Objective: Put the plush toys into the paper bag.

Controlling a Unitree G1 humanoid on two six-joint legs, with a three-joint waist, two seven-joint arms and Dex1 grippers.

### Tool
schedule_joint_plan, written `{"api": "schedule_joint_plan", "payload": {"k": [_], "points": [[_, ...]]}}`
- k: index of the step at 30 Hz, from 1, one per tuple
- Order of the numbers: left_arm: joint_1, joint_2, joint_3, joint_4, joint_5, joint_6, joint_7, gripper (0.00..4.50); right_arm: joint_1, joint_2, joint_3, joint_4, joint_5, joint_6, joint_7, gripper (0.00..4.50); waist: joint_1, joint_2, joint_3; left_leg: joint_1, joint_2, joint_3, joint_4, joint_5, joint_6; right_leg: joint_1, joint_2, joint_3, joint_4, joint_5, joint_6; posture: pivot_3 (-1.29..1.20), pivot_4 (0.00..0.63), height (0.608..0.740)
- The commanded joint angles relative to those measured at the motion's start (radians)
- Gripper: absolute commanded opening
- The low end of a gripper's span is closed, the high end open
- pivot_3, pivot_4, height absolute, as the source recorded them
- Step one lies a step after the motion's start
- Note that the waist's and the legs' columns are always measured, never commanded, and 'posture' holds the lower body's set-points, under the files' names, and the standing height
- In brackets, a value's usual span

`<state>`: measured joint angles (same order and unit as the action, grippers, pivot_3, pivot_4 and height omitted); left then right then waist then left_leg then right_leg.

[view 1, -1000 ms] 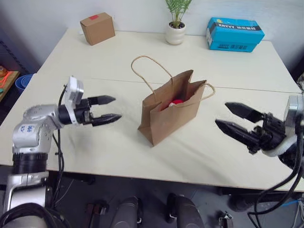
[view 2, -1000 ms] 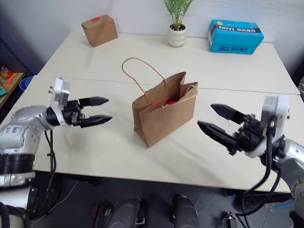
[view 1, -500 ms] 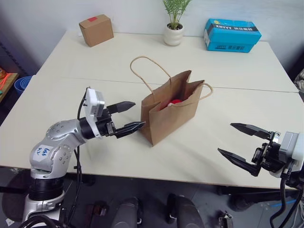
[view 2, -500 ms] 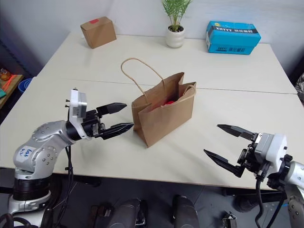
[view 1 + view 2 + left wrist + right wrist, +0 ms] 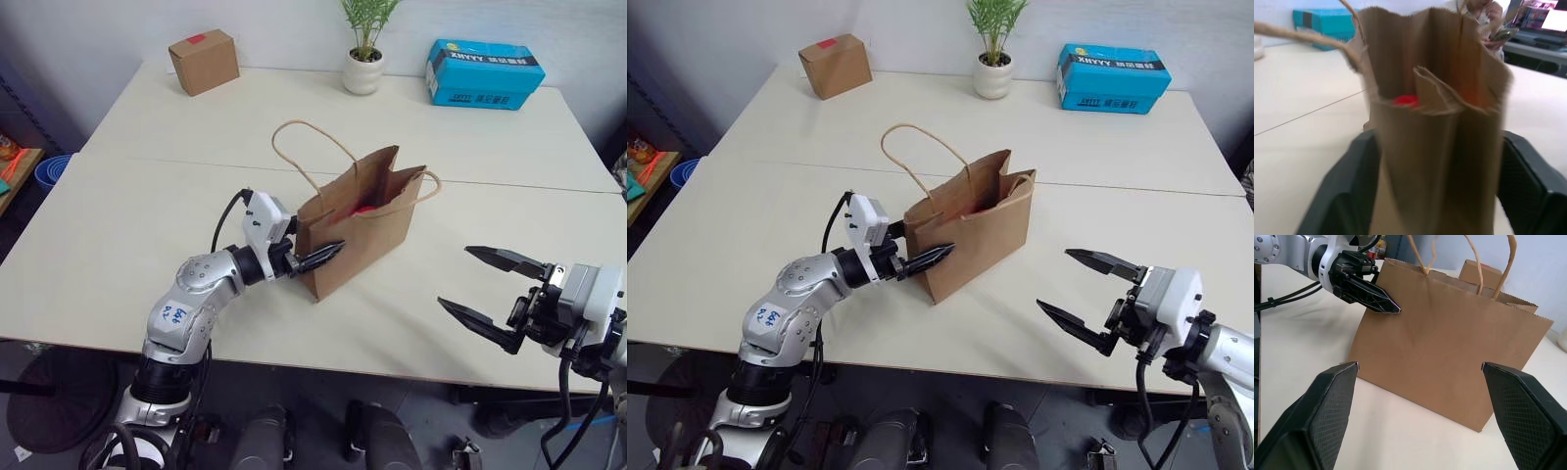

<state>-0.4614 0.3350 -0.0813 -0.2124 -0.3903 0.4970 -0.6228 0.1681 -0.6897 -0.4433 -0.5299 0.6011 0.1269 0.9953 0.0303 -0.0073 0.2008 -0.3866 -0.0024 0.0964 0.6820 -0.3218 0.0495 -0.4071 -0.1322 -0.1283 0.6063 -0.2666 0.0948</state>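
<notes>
The paper bag (image 5: 358,227) was seen standing upright near the middle of the pale table (image 5: 147,206), its mouth open and its two cord handles raised. From the head views, a patch of red (image 5: 367,208) was visible just inside the mouth, taken to be the red plush toy; the orange one could not be made out there. In the left wrist view the same red patch (image 5: 1405,100) appeared behind a folded gusset, and an orange glow (image 5: 1472,95) showed deeper in the bag, possibly the second toy, though the blur left that uncertain.

The left gripper (image 5: 318,257) was found at the bag's near narrow end. The head views showed one dark finger lying along the bag's front face; the left wrist view showed what they did not, that the two fingers (image 5: 1347,196) stood on either side of the bag's end with the paper between them. The paper was not yet actually pinched. The right wrist view gave that finger from the side, laid against the brown panel.

The right gripper (image 5: 483,292) was held well apart from the bag, on its right, the fingers spread wide and nothing between them.

A cardboard box (image 5: 203,61), a potted plant (image 5: 363,49) and a blue box (image 5: 485,71) were ranged along the table's far edge.
</notes>
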Motion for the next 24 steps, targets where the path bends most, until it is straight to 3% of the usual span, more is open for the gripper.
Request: {"api": "schedule_joint_plan", "payload": {"k": [1, 7, 12, 16, 20, 24], "points": [[-0.041, 0.046, -0.012, 0.02, -0.022, -0.045, -0.129, 2.06, 0.012, 0.0, -0.014, -0.053, 0.003, -0.021, -0.022, 4.14, 0.0, 0.0, 0.0, 0.0, 0.0, 0.0, 0.0, 0.0, 0.0, 0.0, 0.0, 0.0, 0.0, 0.0, 0.0, 0.0, 0.15, 0.74], [-0.14, 0.11, 0.027, 0.187, -0.105, -0.092, -0.389, 0.1, 0.078, -0.007, -0.054, -0.117, 0.01, -0.018, -0.034, 4.14, -0.001, 0.0, 0.0, 0.0, 0.0, 0.0, 0.0, 0.0, 0.0, 0.0, 0.001, -0.001, 0.0, 0.0, 0.0, 0.0, 0.15, 0.74], [-0.268, 0.164, 0.024, 0.385, -0.141, -0.151, -0.678, 0.04, 0.165, -0.031, -0.173, -0.141, 0.034, -0.014, -0.004, 4.14, 0.0, 0.0, 0.0, -0.001, -0.001, 0.0, 0.0, 0.0, 0.001, 0.0, 0.002, -0.003, 0.0, 0.0, 0.0, 0.0, 0.15, 0.74], [-0.38, 0.176, -0.057, 0.638, -0.039, -0.351, -0.945, 0.04, 0.243, -0.042, -0.279, -0.147, 0.059, -0.007, 0.026, 4.14, 0.002, 0.0, 0.0, -0.001, -0.002, 0.001, 0.0, 0.001, 0.001, 0.0, 0.002, -0.005, 0.0, 0.0, 0.0, 0.0, 0.15, 0.74], [-0.474, 0.124, -0.051, 0.856, 0.009, -0.517, -0.983, 0.04, 0.255, -0.03, -0.262, -0.136, 0.041, -0.029, 0.035, 4.14, -0.001, 0.0, 0.0, 0.0, -0.002, 0.002, 0.001, 0.001, 0.003, 0.0, 0.002, -0.006, 0.0, 0.001, 0.001, 0.0, 0.15, 0.74], [-0.518, 0.115, -0.074, 0.95, 0.018, -0.575, -0.992, 0.04, 0.272, -0.002, -0.24, -0.122, 0.023, -0.054, 0.034, 4.14, -0.003, 0.0, 0.0, -0.001, -0.002, 0.002, 0.001, 0.0, 0.003, -0.001, 0.001, -0.004, 0.0, 0.001, 0.001, 0.0, 0.15, 0.74]]}}
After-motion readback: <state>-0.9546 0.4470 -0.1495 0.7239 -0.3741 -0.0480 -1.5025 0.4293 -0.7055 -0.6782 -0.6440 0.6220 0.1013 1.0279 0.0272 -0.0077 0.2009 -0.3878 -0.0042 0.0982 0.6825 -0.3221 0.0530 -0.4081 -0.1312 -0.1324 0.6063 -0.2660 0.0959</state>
